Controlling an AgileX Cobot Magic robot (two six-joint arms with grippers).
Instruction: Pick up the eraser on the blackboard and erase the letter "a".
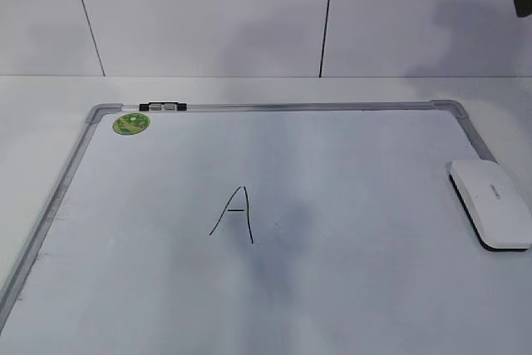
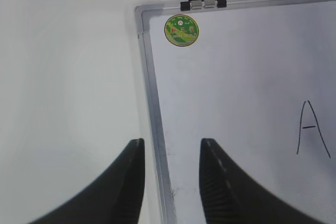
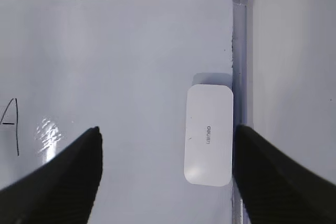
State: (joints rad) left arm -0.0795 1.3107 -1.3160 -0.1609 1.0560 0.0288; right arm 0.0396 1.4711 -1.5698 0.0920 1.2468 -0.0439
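White tabletop and panelled wall surround the scene. Right gripper (image 3: 167,135) hangs wide open above the eraser (image 3: 208,135), empty. Left gripper (image 2: 172,148) is part-open, empty, straddling the blackboard (image 1: 274,106) frame. Both arms are cropped. Eraser lies lengthwise along the board's right edge, beside the frame.

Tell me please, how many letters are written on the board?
1. Only a capital A shows, near the middle of the board. No small "a" is visible beside it. The board's near edge is cut off, so writing there could be hidden.
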